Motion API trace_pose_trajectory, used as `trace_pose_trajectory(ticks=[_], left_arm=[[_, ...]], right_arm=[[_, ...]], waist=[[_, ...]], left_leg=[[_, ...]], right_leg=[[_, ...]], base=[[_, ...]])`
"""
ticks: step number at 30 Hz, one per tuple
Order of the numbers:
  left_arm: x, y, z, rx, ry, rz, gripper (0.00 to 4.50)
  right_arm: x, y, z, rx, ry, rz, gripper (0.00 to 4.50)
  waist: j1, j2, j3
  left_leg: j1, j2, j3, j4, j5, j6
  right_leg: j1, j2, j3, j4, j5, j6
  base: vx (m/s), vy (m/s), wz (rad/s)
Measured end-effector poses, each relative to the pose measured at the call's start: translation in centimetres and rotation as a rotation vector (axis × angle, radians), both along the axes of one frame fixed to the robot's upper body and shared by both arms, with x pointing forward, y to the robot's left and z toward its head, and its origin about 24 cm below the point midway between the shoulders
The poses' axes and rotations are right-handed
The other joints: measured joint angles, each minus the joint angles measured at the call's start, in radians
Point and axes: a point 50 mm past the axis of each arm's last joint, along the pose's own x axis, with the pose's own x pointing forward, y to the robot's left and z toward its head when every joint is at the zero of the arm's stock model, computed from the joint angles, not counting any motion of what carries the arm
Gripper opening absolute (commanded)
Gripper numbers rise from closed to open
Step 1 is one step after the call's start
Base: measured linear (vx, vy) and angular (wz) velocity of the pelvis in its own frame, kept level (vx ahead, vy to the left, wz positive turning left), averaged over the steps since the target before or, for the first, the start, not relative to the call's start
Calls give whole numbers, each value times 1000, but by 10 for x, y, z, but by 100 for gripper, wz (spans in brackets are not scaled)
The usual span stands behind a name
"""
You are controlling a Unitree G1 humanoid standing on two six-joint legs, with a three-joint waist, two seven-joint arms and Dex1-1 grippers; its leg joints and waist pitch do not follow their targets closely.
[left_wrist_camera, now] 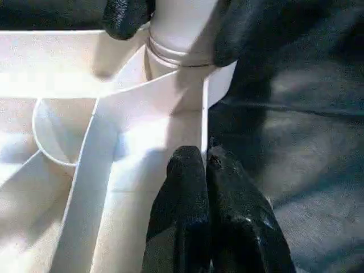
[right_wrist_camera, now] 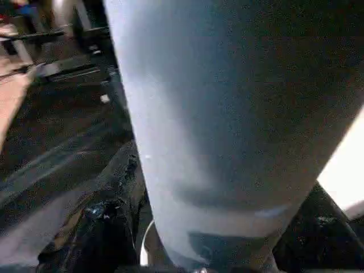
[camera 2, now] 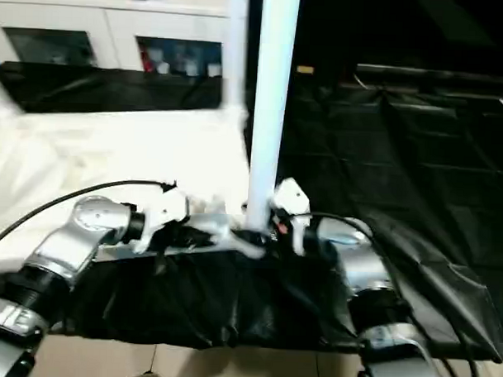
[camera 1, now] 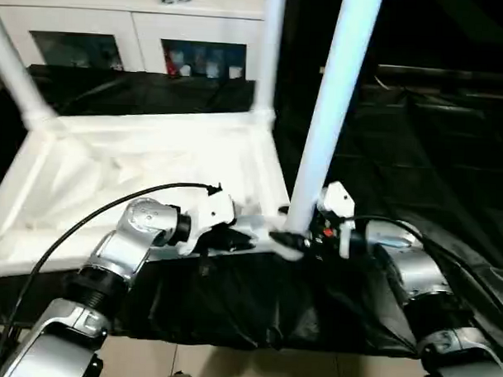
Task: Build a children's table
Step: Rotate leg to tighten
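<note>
The children's table lies upside down on black cloth, its ribbed white top facing up. Three white legs stand in its corners: one at the near right, one at the far right, one at the far left. My right gripper is at the base of the near right leg, one finger on each side, gripping it. My left gripper is shut on the table's thin edge wall by that corner socket.
A white glass-doored cabinet stands behind the table. Black cloth covers the surface to the right and hangs over the near edge. A black cable loops over my left forearm.
</note>
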Motion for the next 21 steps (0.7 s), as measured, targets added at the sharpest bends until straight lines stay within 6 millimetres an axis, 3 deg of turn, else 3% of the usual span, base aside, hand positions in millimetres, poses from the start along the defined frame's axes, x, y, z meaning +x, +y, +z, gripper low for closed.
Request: trace_pose_trajectory(ticks=[7,17,20,21], left_arm=[[-2,3,0,2,11,-33,0],[-2,3,0,1,18,-43,0],[-1,3,-1,2,19,-17,0],[3,2,-2,1,3,42,0]], right_arm=[[-2,0,1,-1,19,40,220],[-5,0,2,0,7,42,203],[-4,2,-1,8,-2,-15,202],[1,6,-4,29,-14,-127,201]], waist=[[6,0,0],[8,0,-1],[6,-2,-2],[3,-5,-4]], left_leg=[[0,0,0,0,0,0],[0,0,0,0,0,0],[1,0,0,0,0,0],[2,0,0,0,0,0]], right_leg=[[0,0,0,1,0,0],[0,0,0,1,0,0],[0,0,0,1,0,0],[0,0,0,3,0,0]], base=[[0,0,0],[0,0,0],[0,0,0],[0,0,0]])
